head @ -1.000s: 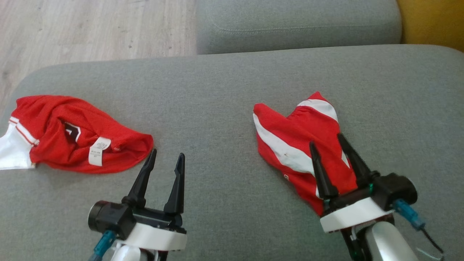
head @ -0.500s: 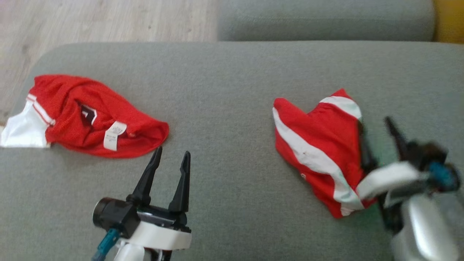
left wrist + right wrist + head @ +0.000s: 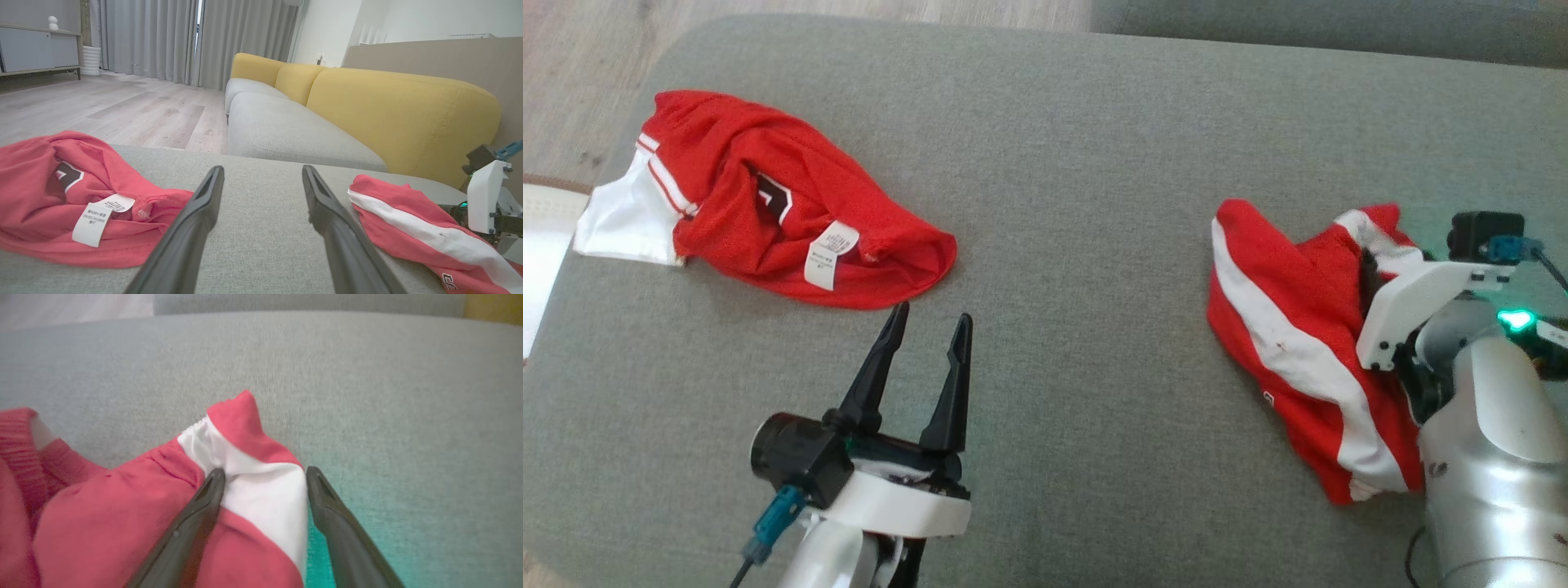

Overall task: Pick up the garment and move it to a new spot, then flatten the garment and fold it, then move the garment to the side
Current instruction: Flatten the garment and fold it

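The cushion (image 3: 1078, 163) is cut off at right. A shirt (image 3: 768, 237) lies bunched at its left. The garment (image 3: 1282, 318) lies at its right, partly hidden behind the right arm (image 3: 1494, 425). The right gripper (image 3: 265, 471), jaws wide, straddles the garment's white band. The left gripper (image 3: 932, 312) hovers wide, empty.

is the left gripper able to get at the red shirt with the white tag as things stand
Probably yes: the left gripper is open, its tips just short of the red shirt's near edge, with only bare grey cushion between.
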